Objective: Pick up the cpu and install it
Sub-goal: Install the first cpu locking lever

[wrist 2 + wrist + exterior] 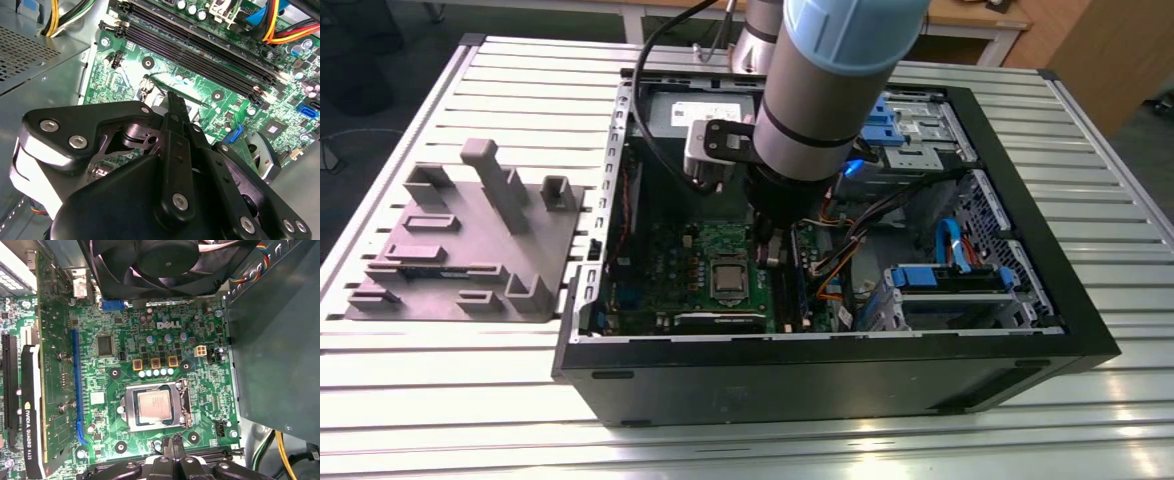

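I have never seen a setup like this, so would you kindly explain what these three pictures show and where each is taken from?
This is a grey and blue robot arm with a black two-fingered gripper. It reaches into an open black computer case, which lies on a slatted metal table. The exterior view looks on from outside. At that view's left, beside the case, sits a grey fixture with upright blocks. Both wrist views come from cameras riding on the arm and look at the green circuit board. The cpu, a small silvery square chip, lies inside the shiny metal socket frame. The gripper is shut, holds nothing I can see, and hangs beside the socket.
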Action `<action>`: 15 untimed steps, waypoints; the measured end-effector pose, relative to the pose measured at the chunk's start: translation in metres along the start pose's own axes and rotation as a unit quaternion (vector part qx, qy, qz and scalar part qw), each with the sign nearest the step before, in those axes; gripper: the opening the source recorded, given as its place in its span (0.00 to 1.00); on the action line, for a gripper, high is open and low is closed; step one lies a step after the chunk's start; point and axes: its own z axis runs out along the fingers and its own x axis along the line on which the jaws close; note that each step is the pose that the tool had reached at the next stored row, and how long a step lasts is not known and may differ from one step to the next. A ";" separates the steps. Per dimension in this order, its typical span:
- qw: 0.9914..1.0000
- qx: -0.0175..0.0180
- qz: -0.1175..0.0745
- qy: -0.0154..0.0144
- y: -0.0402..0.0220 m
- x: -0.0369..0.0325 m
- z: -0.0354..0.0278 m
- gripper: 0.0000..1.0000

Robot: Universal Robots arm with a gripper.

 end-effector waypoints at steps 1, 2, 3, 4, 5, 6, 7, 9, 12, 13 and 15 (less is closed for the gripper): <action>1.000 0.000 0.000 0.003 0.0000 0.0001 0.0000 0.10; 1.000 0.001 0.000 0.006 -0.0001 0.0001 0.0004 0.10; 1.000 0.001 0.001 0.008 -0.0002 0.0003 0.0008 0.10; 1.000 0.001 0.000 0.009 -0.0002 0.0008 0.0012 0.10; 1.000 0.001 0.000 0.010 -0.0002 0.0013 0.0019 0.10; 1.000 0.001 -0.001 0.010 -0.0004 0.0021 0.0023 0.10; 1.000 0.000 -0.002 0.011 -0.0005 0.0029 0.0027 0.10; 1.000 0.000 -0.005 0.011 -0.0007 0.0045 0.0034 0.10; 1.000 0.000 -0.010 0.012 -0.0011 0.0065 0.0057 0.10; 1.000 0.000 -0.012 0.012 -0.0012 0.0069 0.0068 0.10; 1.000 -0.001 -0.017 0.013 -0.0015 0.0078 0.0087 0.10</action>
